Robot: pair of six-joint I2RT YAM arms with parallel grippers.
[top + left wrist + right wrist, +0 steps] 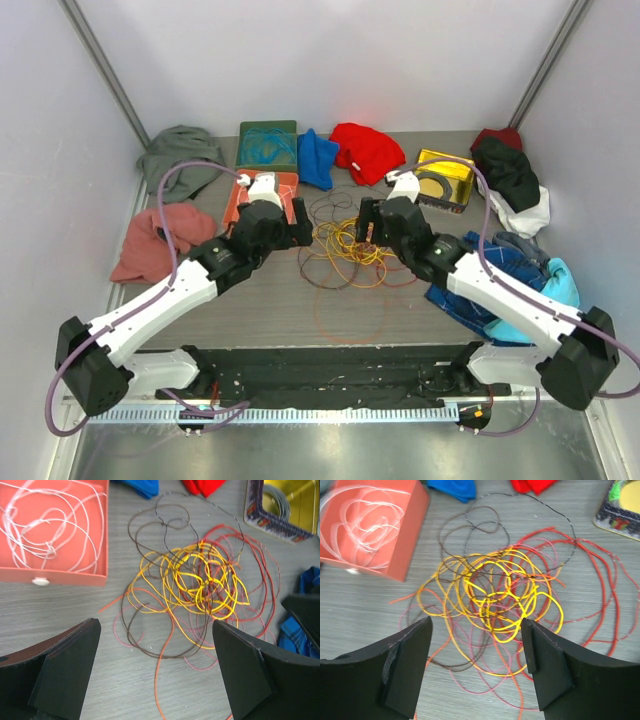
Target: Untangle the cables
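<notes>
A tangle of cables (345,250) in yellow, orange, red, pink and dark brown lies on the table's middle. It also shows in the left wrist view (195,580) and the right wrist view (500,595). A white cable (50,525) lies coiled in an orange tray (262,197). A blue cable (268,148) lies in a green tray. My left gripper (156,625) is open and empty, above the tangle's near left edge. My right gripper (476,622) is open and empty, above the tangle's near side. In the top view the left gripper (285,232) and right gripper (380,225) flank the tangle.
A yellow tin (445,180) with a grey coil stands at the back right. Cloths lie around: grey (180,155), pink (160,240), blue (318,158), red (365,150), black and white (510,180), and blue (520,270) under the right arm.
</notes>
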